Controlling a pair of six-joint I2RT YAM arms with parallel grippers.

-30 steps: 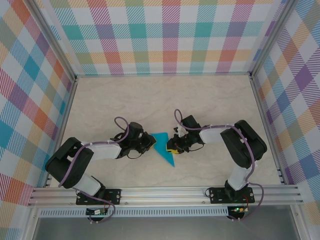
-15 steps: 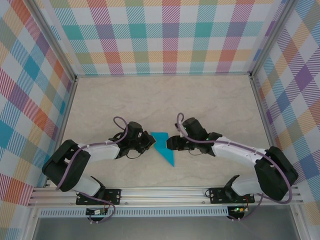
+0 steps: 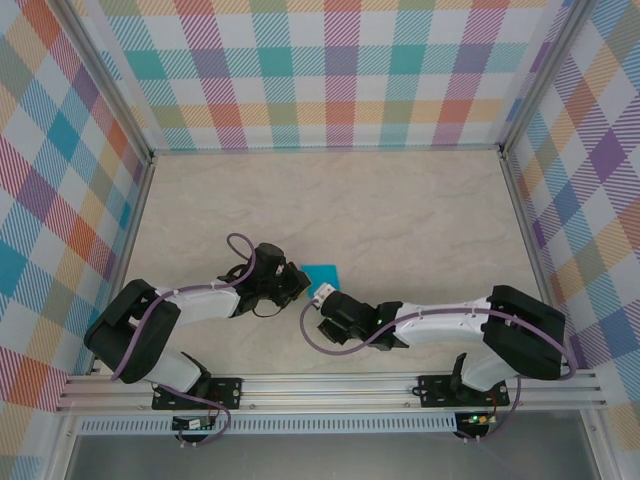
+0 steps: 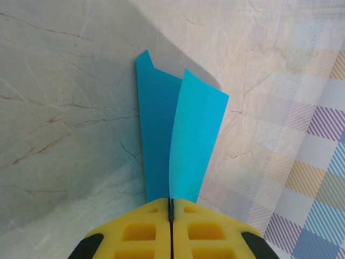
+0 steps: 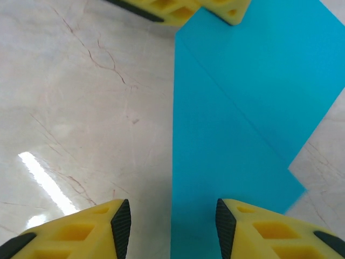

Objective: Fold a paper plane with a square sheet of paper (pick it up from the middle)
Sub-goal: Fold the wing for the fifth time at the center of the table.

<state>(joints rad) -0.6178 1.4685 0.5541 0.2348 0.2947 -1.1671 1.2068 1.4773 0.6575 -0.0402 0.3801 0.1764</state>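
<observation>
Pinching the paper [image 4: 178,135] shut in my left gripper [image 4: 171,208] near the middle of the table [image 3: 420,210], I judge the folding well along (layers creased, no finished dart yet). Its long axis runs front to back, narrowing toward my right gripper [image 5: 172,221], whose jaws stand apart, straddling its edge.

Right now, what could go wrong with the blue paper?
The left gripper pinches the folded paper at one end, and one flap curls up, so a tug might tear it or undo the crease. The right gripper hangs open over the paper's edge; closing there could miss it or crumple it.
</observation>
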